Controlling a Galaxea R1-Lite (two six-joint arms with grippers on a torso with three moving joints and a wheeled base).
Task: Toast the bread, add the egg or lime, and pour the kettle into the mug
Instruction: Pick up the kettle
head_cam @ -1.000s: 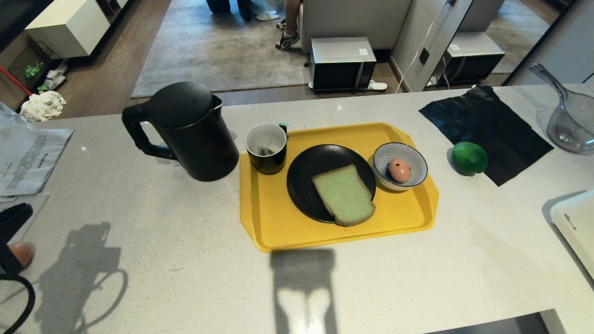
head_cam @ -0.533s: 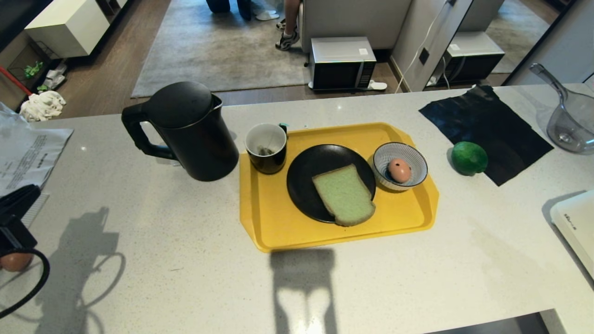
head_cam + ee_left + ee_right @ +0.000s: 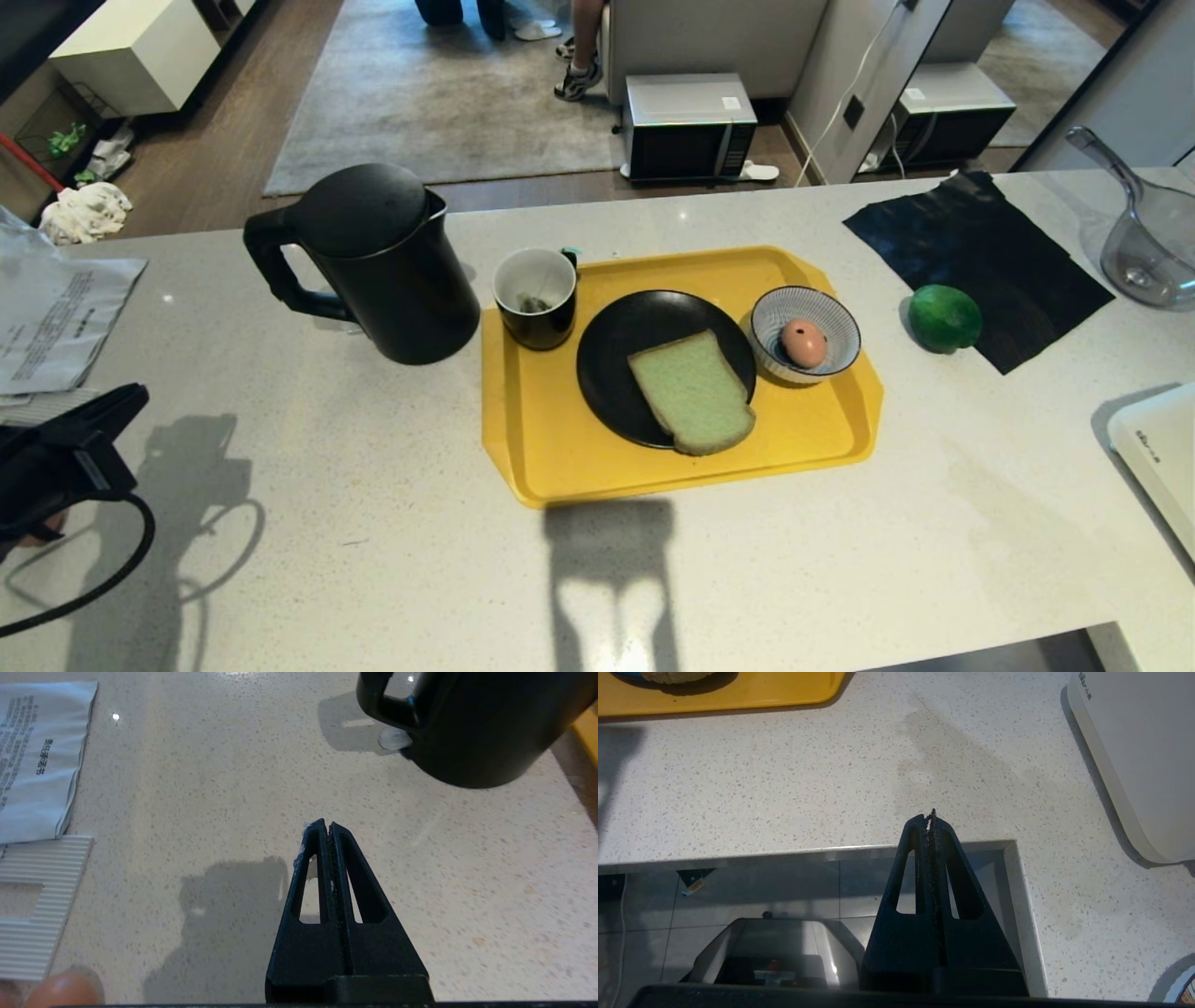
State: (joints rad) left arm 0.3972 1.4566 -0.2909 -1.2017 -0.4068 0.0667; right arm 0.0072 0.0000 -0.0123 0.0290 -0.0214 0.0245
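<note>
Bread (image 3: 692,391) sits on the black plate (image 3: 616,345), egg (image 3: 803,343) in its bowl (image 3: 773,317); only pouring looks left. My left tool (image 3: 328,826), closed and empty, nears the kettle (image 3: 383,266) beside the mug (image 3: 536,297). Right tool (image 3: 931,815) closed at the counter (image 3: 373,523) edge.

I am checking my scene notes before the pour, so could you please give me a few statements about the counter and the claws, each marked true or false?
1. The bread lies on a black plate on the yellow tray. True.
2. The lime sits in the striped bowl. False: the egg is in that bowl; the lime rests on the counter beside a black mat.
3. The left claw is shut and holds nothing. True.
4. The kettle stands on the tray. False: it stands on the counter, left of the tray.
5. The mug lies tipped over. False: it stands upright at the tray's corner.
6. The right claw is shut. True.
</note>
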